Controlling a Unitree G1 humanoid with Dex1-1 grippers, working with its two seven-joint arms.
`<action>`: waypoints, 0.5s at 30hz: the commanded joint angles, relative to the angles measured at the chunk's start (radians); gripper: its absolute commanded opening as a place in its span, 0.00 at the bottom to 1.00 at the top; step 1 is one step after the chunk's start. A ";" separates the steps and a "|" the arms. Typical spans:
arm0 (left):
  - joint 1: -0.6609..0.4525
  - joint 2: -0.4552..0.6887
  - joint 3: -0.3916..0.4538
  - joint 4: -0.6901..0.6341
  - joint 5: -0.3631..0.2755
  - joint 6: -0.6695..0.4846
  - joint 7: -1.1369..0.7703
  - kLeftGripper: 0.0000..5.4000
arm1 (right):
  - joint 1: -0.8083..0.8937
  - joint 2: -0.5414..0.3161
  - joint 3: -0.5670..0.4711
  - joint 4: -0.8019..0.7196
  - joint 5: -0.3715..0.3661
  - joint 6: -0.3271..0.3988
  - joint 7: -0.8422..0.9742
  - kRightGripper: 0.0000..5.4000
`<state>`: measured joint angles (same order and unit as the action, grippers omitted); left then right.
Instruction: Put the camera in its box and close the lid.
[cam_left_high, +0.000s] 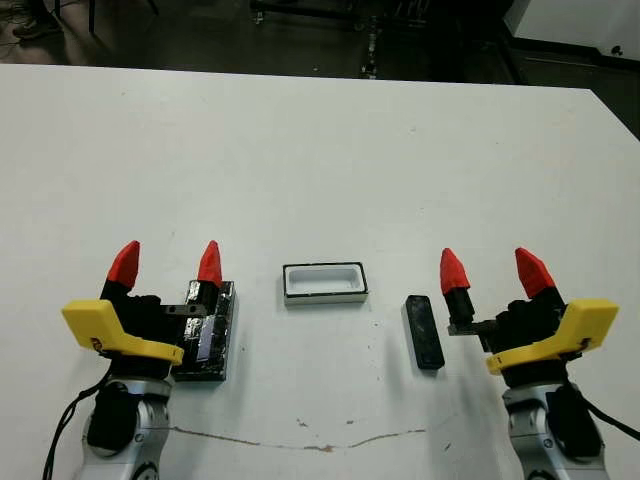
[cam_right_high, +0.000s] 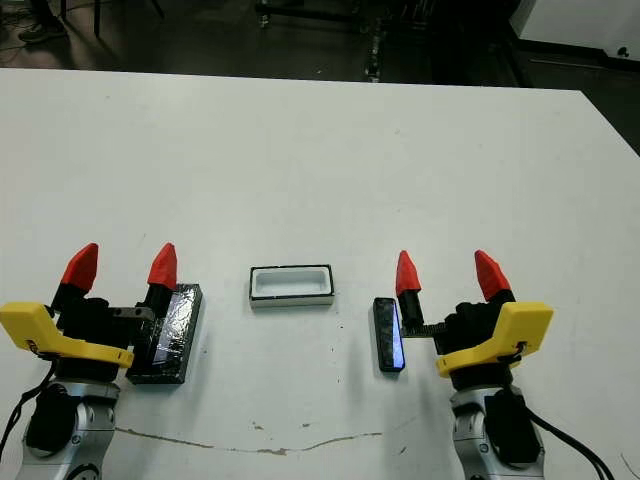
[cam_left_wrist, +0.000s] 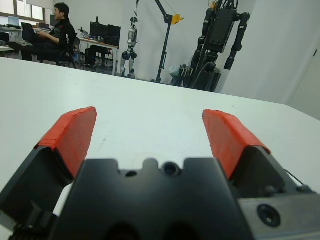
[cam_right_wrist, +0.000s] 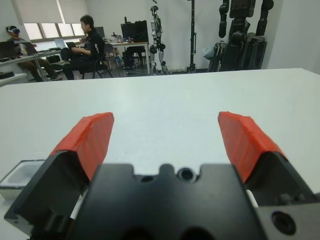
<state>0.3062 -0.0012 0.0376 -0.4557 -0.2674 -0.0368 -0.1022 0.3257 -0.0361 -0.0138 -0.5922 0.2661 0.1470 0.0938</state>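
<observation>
The box (cam_left_high: 325, 282), a small white tray with a dark rim, sits lidless in the middle of the table between my arms; its corner shows in the right wrist view (cam_right_wrist: 17, 177). The camera (cam_left_high: 424, 331), a slim black bar, lies lengthwise just left of my right gripper (cam_left_high: 494, 271), which is open and holds nothing. The lid (cam_left_high: 208, 332), a glossy black speckled slab, lies flat on the table by the inner finger of my left gripper (cam_left_high: 167, 263), also open with nothing in it. Both wrist views show bare table between the red fingertips (cam_left_wrist: 75, 132).
The white table (cam_left_high: 320, 150) stretches far ahead to its back edge, with dark floor beyond. A thin brown scratch (cam_left_high: 300, 443) runs along the table near me. Seated people (cam_right_wrist: 87, 42) and standing robot frames (cam_left_wrist: 220, 35) show beyond the table.
</observation>
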 joint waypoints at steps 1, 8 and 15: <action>0.012 0.000 -0.003 -0.006 0.011 0.017 0.010 1.00 | 0.042 0.006 0.029 -0.061 -0.031 0.042 -0.037 1.00; 0.016 -0.006 -0.016 -0.009 0.018 0.018 0.018 1.00 | 0.115 0.027 0.116 -0.220 -0.092 0.131 -0.107 1.00; 0.026 -0.017 -0.029 -0.020 0.011 0.036 0.030 1.00 | 0.106 0.009 0.142 -0.363 -0.091 0.334 -0.140 1.00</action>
<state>0.3174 -0.0130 0.0136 -0.4691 -0.2626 -0.0160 -0.0815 0.4354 -0.0109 0.1268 -0.9307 0.1673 0.4332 -0.0394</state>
